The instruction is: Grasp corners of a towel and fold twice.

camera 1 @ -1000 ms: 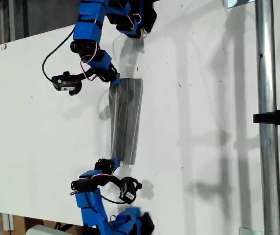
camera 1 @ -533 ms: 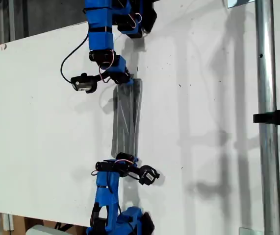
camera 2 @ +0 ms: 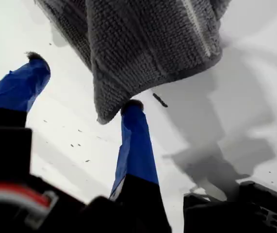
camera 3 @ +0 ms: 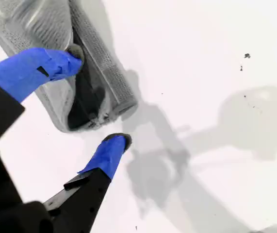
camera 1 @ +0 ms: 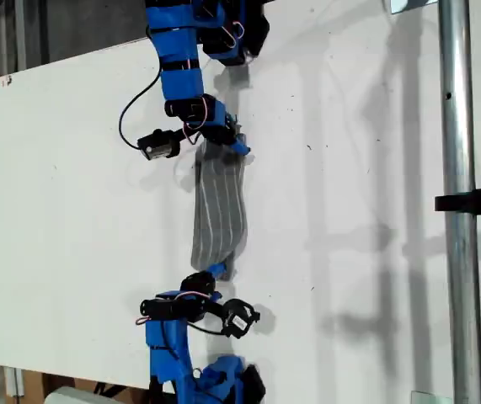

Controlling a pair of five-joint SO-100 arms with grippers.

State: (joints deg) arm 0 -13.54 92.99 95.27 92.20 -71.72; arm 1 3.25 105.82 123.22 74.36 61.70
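1. Towel (camera 1: 219, 202) lies on the white surface (camera 1: 350, 168) as a narrow, folded grey strip. In the exterior view you see it running from 12 o'clock to 6 o'clock, a little toward 9 o'clock of centre.
2. Each short end of the strip has one blue arm at it in that view: one arm (camera 1: 181, 84) at the 12 o'clock end and the other arm (camera 1: 168, 345) at the 6 o'clock end. You cannot tell from the wrist views which arm is first and which is second.
3. My first pincer (camera 2: 85, 81) stands wide. A corner (camera 2: 104, 114) of the cloth hangs just at the tip of one blue finger (camera 2: 136, 145), while the other finger is well apart from it, so nothing is clamped.
4. My second pincer (camera 3: 98, 96) is also wide. One finger (camera 3: 36, 68) hovers above the folded end, where the layers gape slightly. The other finger (camera 3: 109, 155) is over bare surface just beside the cloth.
5. A metal pole (camera 1: 459, 210) runs along the 3 o'clock side of the exterior view, well apart from the cloth.
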